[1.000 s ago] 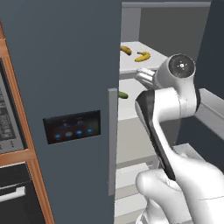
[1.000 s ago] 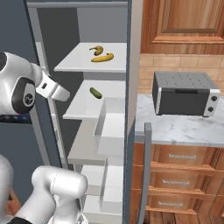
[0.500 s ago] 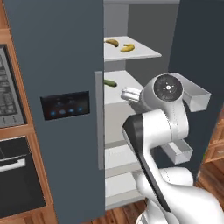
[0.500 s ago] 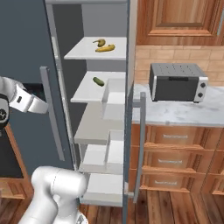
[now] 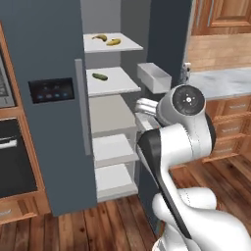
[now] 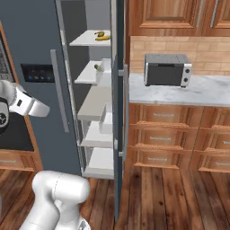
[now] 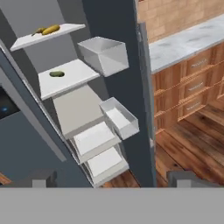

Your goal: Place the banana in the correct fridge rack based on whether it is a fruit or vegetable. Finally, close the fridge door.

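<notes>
The bright-yellow banana lies on the top fridge rack, next to a duller yellow fruit. The dark fridge door stands open, showing white bins on its inner face. My gripper is open and empty. It hangs well in front of the fridge and looks down on the racks, facing the opening and the door's edge.
A green cucumber lies on the second shelf. The other fridge door with a blue-lit panel stays shut on the left. A toaster oven sits on the marble counter over wooden drawers on the right.
Every view has shifted: the base has drawn back and to the right, so the fridge looks farther off. The banana stays on the top rack and the gripper stays open.
</notes>
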